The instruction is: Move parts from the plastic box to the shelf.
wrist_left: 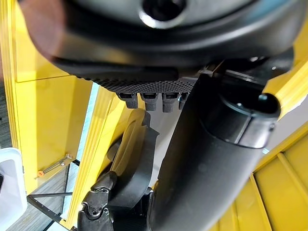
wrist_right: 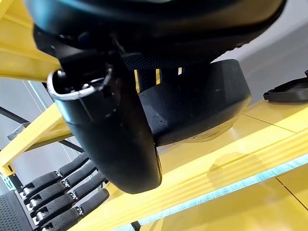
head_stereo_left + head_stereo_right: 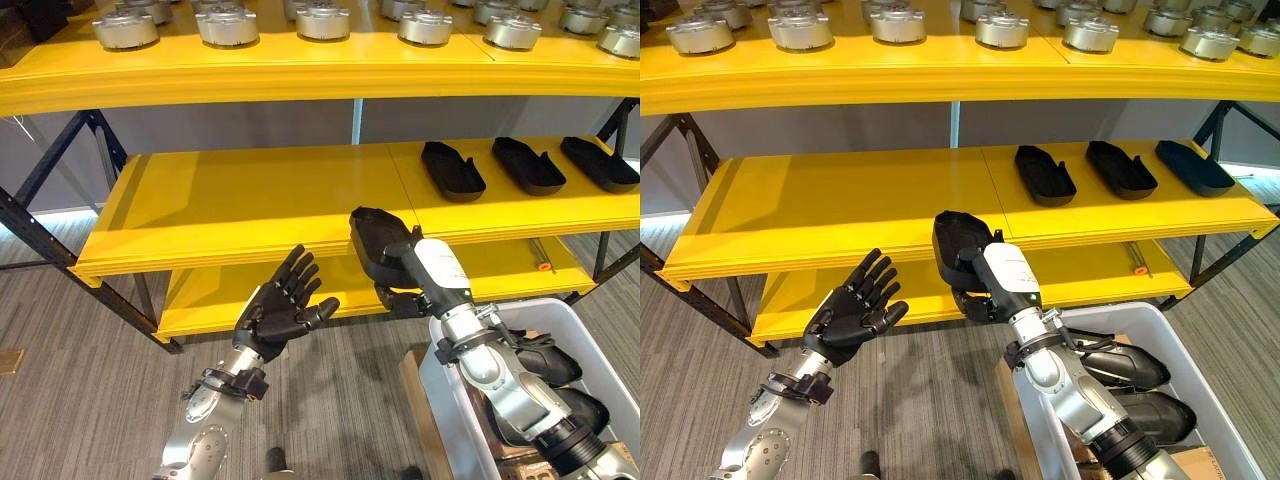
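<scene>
Part (image 3: 958,245) was clamped in your right hand (image 3: 985,295), fingers curled round it, held at the front edge of the middle shelf (image 3: 840,200). Your left hand (image 3: 852,315) hovered beside it, palm inward, fingers spread apart, holding nothing. Three matching parts (image 3: 1120,168) lay on that shelf's right half. More sat in the plastic box (image 3: 1200,400) at lower right.

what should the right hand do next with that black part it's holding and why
Probably carry it forward over the middle shelf and set it down left of the three black parts already lying there. The right hand grips the black part at the shelf's front edge, not yet over it; the left hand hangs open beside.
</scene>
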You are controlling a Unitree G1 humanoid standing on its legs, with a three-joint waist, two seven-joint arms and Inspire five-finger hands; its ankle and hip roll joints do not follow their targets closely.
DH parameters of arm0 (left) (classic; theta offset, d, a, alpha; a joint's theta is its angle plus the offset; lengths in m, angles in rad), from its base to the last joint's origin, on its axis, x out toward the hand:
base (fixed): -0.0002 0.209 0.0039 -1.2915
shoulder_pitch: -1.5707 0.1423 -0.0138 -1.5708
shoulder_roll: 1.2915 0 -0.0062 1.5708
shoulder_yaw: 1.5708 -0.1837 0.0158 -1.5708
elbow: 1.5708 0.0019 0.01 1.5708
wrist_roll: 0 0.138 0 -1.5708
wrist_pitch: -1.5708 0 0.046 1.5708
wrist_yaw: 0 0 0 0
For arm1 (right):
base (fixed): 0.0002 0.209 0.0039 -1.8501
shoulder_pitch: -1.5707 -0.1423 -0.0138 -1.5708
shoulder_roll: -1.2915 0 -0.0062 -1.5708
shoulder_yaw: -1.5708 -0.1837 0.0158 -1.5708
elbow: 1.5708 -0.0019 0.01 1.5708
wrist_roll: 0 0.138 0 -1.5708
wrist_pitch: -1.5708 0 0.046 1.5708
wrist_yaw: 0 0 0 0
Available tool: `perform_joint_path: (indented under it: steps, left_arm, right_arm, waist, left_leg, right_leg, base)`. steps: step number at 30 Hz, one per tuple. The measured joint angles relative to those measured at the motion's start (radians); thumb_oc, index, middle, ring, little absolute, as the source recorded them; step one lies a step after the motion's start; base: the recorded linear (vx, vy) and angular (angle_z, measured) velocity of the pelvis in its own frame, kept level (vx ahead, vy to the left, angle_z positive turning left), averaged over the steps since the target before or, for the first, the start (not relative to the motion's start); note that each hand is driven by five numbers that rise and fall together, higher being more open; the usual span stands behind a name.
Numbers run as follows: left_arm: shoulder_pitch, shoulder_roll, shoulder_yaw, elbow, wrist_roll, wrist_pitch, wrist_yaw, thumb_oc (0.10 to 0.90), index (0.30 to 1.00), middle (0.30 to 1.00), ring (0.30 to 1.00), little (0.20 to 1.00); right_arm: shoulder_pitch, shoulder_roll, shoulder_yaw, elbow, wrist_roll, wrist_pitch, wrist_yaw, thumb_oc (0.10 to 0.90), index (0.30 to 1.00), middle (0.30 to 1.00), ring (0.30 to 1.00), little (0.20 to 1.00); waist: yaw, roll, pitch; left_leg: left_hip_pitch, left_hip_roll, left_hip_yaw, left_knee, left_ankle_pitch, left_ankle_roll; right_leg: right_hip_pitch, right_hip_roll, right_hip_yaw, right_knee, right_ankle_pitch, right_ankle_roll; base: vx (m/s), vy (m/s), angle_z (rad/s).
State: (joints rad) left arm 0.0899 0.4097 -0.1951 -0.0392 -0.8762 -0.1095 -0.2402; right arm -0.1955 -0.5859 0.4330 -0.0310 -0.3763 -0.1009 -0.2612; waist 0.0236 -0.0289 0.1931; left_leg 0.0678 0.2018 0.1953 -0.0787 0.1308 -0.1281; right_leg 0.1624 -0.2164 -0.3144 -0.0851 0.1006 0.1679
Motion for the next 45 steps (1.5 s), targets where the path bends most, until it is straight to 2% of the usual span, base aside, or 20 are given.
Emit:
perform_joint_path:
  steps: [1,2,4,6,8,9,13,19,23,29,33,34,37,40,41,42,43,45]
  left_arm:
    - [0.001,0.000,0.007,0.022,0.147,0.001,0.070,0.900,1.000,1.000,1.000,1.000]
    - [0.001,0.000,0.030,0.058,0.178,0.004,0.102,0.900,1.000,1.000,1.000,1.000]
    - [0.002,-0.004,0.045,0.106,0.186,0.029,0.128,0.900,1.000,1.000,1.000,1.000]
    - [0.023,-0.044,0.038,0.106,0.173,0.043,0.120,0.900,1.000,1.000,1.000,1.000]
    - [0.062,-0.074,0.056,0.107,0.080,0.088,0.102,0.900,1.000,1.000,1.000,1.000]
    - [0.066,-0.081,0.058,0.110,0.056,0.105,0.101,0.900,1.000,1.000,1.000,1.000]
    - [0.066,-0.078,0.078,0.110,0.055,0.109,0.102,0.900,1.000,1.000,1.000,1.000]
    - [0.065,-0.075,0.078,0.109,0.056,0.111,0.102,0.900,1.000,1.000,1.000,1.000]
    - [0.064,-0.075,0.078,0.109,0.056,0.116,0.102,0.900,1.000,1.000,1.000,1.000]
    - [0.057,-0.075,0.077,0.109,0.057,0.125,0.106,0.900,1.000,1.000,1.000,1.000]
    - [0.040,-0.067,0.069,0.110,0.089,0.126,0.113,0.900,1.000,1.000,1.000,1.000]
    - [0.025,-0.051,0.046,0.109,0.107,0.125,0.126,0.900,1.000,1.000,1.000,1.000]
    - [0.021,-0.026,0.027,0.109,0.110,0.125,0.122,0.900,1.000,1.000,1.000,1.000]
    - [0.013,-0.015,0.026,0.109,0.116,0.125,0.122,0.900,1.000,1.000,1.000,1.000]
    - [-0.003,0.005,0.022,0.113,0.118,0.121,0.117,0.900,1.000,1.000,1.000,1.000]
    - [-0.015,0.006,0.019,0.118,0.118,0.114,0.115,0.900,1.000,1.000,1.000,1.000]
    - [-0.027,0.005,0.003,0.119,0.139,0.083,0.110,0.900,1.000,1.000,1.000,1.000]
    - [-0.028,0.006,0.010,0.119,0.137,0.061,0.105,0.900,1.000,1.000,1.000,1.000]
  right_arm:
    - [0.119,0.094,-0.198,0.017,0.488,-0.039,0.243,0.400,0.300,0.300,0.300,0.300]
    - [0.174,0.093,-0.244,0.046,0.596,-0.024,0.299,0.400,0.300,0.300,0.300,0.300]
    - [0.249,0.067,-0.248,0.100,0.635,0.042,0.334,0.400,0.300,0.300,0.300,0.300]
    - [0.277,0.066,-0.251,0.150,0.643,0.062,0.325,0.400,0.300,0.300,0.300,0.300]
    - [0.283,0.071,-0.249,0.149,0.656,0.062,0.339,0.400,0.300,0.300,0.300,0.300]
    - [0.283,0.073,-0.247,0.149,0.655,0.062,0.342,0.400,0.300,0.300,0.300,0.300]
    - [0.283,0.075,-0.246,0.149,0.655,0.062,0.342,0.400,0.300,0.300,0.300,0.300]
    - [0.282,0.088,-0.243,0.148,0.655,0.062,0.334,0.400,0.300,0.300,0.300,0.300]
    - [0.281,0.098,-0.237,0.112,0.655,0.061,0.328,0.400,0.300,0.300,0.300,0.300]
    - [0.272,0.099,-0.237,-0.072,0.649,-0.035,0.302,0.400,0.300,0.300,0.300,0.300]
    - [0.203,0.018,-0.226,-0.122,0.382,-0.105,0.238,0.400,0.300,0.300,0.300,0.300]
    - [0.161,-0.055,-0.219,-0.123,0.268,-0.123,0.207,0.400,0.300,0.300,0.300,0.300]
    - [0.117,-0.111,-0.220,-0.130,0.143,-0.126,0.162,0.400,0.300,0.300,0.300,0.300]
    - [0.110,-0.135,-0.221,-0.161,0.101,-0.128,0.145,0.400,0.300,0.300,0.300,0.300]
    - [0.110,-0.136,-0.224,-0.175,0.098,-0.135,0.145,0.400,0.300,0.300,0.300,0.300]
    - [0.110,-0.140,-0.231,-0.181,0.083,-0.134,0.145,0.400,0.300,0.300,0.300,0.300]
    - [0.109,-0.170,-0.236,-0.196,0.062,-0.134,0.145,0.400,0.300,0.300,0.300,0.300]
    - [0.110,-0.173,-0.238,-0.199,0.062,-0.134,0.145,0.400,0.300,0.300,0.300,0.300]
  waist:
    - [-0.017,-0.005,-0.039]
    - [-0.039,-0.005,-0.040]
    - [-0.077,0.004,-0.045]
    - [-0.077,0.018,-0.053]
    - [-0.072,0.026,-0.058]
    - [-0.071,0.026,-0.058]
    - [-0.069,0.021,-0.061]
    - [-0.068,-0.003,-0.073]
    - [-0.068,-0.004,-0.072]
    - [-0.069,-0.007,-0.072]
    - [-0.060,-0.015,-0.071]
    - [-0.045,-0.021,-0.071]
    - [-0.036,-0.042,-0.065]
    - [-0.032,-0.073,-0.048]
    - [-0.034,-0.096,-0.030]
    - [-0.044,-0.099,-0.019]
    - [-0.041,-0.076,0.005]
    - [-0.040,-0.060,0.032]
  left_leg:
    - [-0.030,-0.005,-0.010,0.000,0.005,0.001]
    - [-0.031,-0.012,-0.009,0.000,0.008,-0.003]
    - [-0.028,-0.011,-0.003,0.000,0.014,-0.001]
    - [-0.021,-0.010,0.004,0.000,0.013,-0.001]
    - [-0.018,-0.010,0.010,-0.001,0.006,0.009]
    - [-0.018,-0.010,0.010,-0.001,0.007,0.010]
    - [-0.028,-0.011,0.010,-0.003,0.006,0.010]
    - [-0.025,-0.012,0.010,0.000,0.014,0.001]
    - [-0.030,-0.012,0.010,-0.001,0.009,0.007]
    - [-0.029,-0.013,0.014,0.000,0.014,0.001]
    - [-0.029,-0.016,0.014,0.000,0.014,0.001]
    - [-0.031,-0.020,0.014,0.000,0.014,0.001]
    - [-0.031,-0.034,0.013,0.001,0.012,0.007]
    - [-0.034,-0.052,0.006,0.007,0.007,0.016]
    - [-0.071,-0.060,0.008,0.075,-0.021,0.036]
    - [-0.106,-0.059,0.020,0.138,-0.049,0.052]
    - [-0.148,-0.051,0.023,0.241,-0.106,0.077]
    - [-0.160,-0.050,0.023,0.289,-0.155,0.089]
  right_leg:
    - [-0.015,-0.004,-0.022,0.000,-0.005,0.002]
    - [-0.016,-0.010,-0.021,0.000,-0.006,0.005]
    - [-0.017,-0.010,-0.021,-0.002,-0.005,0.008]
    - [-0.015,-0.010,-0.016,-0.001,-0.006,0.008]
    - [-0.015,-0.011,-0.010,-0.001,-0.007,0.010]
    - [-0.016,-0.011,-0.010,-0.001,-0.004,0.009]
    - [-0.020,-0.011,-0.010,-0.001,-0.002,0.007]
    - [-0.022,-0.011,-0.010,-0.001,0.000,0.008]
    - [-0.022,-0.012,-0.010,-0.001,-0.001,0.008]
    - [-0.024,-0.013,-0.007,-0.001,0.000,0.008]
    - [-0.024,-0.017,-0.008,-0.001,0.002,0.008]
    - [-0.024,-0.020,-0.008,0.000,0.002,0.009]
    - [-0.018,-0.031,-0.015,0.000,-0.003,0.008]
    - [-0.013,-0.050,-0.022,0.006,-0.008,0.011]
    - [-0.020,-0.063,-0.034,0.043,-0.013,0.005]
    - [-0.027,-0.073,-0.041,0.078,-0.012,0.005]
    - [-0.079,-0.096,-0.027,0.199,-0.006,0.002]
    - [-0.115,-0.118,-0.009,0.295,0.024,-0.004]
  base:
    - [0.01,-0.058,0.22]
    - [0.01,-0.077,0.20]
    - [0.04,-0.083,-0.07]
    - [0.04,-0.044,-0.09]
    - [0.05,-0.002,-0.06]
    - [0.04,0.013,-0.01]
    - [0.01,0.017,0.00]
    - [0.01,0.036,0.00]
    - [0.00,0.066,0.00]
    - [-0.01,0.092,-0.01]
    - [-0.01,0.119,0.01]
    - [0.00,0.115,0.03]
    - [0.02,0.141,0.07]
    - [0.02,0.163,0.17]
    - [-0.01,0.185,0.42]
    - [-0.02,0.196,0.57]
    - [-0.01,0.123,0.42]
    - [0.00,0.041,0.11]
